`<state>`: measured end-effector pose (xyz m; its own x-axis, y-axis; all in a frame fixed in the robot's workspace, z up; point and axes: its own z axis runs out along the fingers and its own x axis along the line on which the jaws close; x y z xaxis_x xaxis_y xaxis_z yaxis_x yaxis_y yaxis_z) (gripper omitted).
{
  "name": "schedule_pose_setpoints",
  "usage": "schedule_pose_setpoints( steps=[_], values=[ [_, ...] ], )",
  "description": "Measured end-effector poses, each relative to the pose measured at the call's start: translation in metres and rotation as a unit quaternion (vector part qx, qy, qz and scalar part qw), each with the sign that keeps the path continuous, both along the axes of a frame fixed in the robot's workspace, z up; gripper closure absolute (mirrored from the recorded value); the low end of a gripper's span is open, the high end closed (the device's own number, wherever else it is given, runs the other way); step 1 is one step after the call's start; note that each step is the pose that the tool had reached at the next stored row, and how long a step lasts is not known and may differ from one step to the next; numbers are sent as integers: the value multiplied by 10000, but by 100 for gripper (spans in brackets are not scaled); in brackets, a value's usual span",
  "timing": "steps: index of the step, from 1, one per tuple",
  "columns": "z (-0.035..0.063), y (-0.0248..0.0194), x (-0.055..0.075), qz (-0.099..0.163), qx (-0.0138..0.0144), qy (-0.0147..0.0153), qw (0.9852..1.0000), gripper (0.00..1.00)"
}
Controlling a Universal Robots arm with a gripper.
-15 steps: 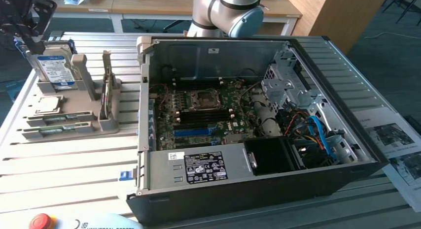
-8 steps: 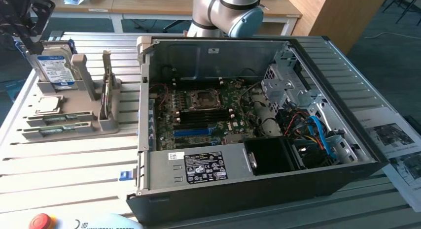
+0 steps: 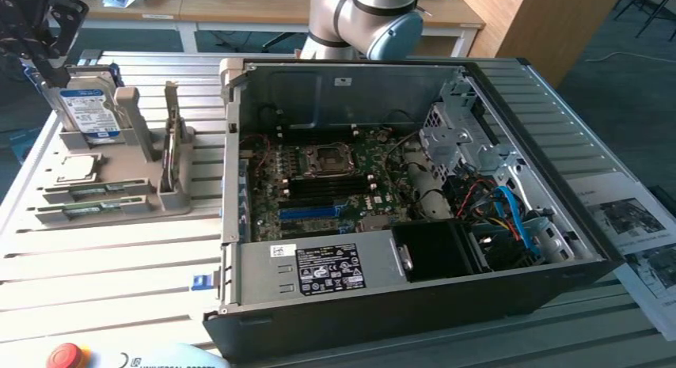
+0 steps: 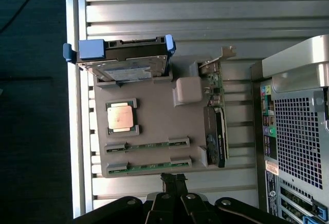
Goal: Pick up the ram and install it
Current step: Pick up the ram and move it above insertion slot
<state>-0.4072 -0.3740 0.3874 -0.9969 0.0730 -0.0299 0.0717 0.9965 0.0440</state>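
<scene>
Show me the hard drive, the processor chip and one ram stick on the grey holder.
hard drive (image 4: 128, 71), wrist view, its labelled face.
processor chip (image 4: 120, 116), wrist view, middle of its silver lid.
ram stick (image 4: 149, 144), wrist view, its green edge.

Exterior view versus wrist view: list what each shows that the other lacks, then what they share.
Exterior view: the open inside of the computer case with its motherboard, and a red button. Wrist view: the case's perforated back panel. Shared: the grey holder with hard drive, processor and two ram sticks in their slots.
</scene>
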Motion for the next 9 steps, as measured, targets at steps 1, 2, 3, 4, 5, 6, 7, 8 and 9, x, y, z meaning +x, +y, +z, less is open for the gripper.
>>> schedule_pose_setpoints(
  steps=[1,2,3,4,5,6,7,8,9],
  values=[
    [-1,0,0,11,0,0,10000,90],
    [-1,0,0,25,0,0,10000,90],
    [-2,0,0,50,-1,0,10000,90],
    [-3,0,0,87,-1,0,10000,90],
    [-3,1,-1,131,-2,1,9999,90],
    [-3,1,-1,189,-2,1,9998,90],
    [-4,1,0,254,-2,0,9997,90],
    [-4,0,0,330,-1,1,9995,90],
    [-4,0,0,411,-2,1,9992,90]
  ],
)
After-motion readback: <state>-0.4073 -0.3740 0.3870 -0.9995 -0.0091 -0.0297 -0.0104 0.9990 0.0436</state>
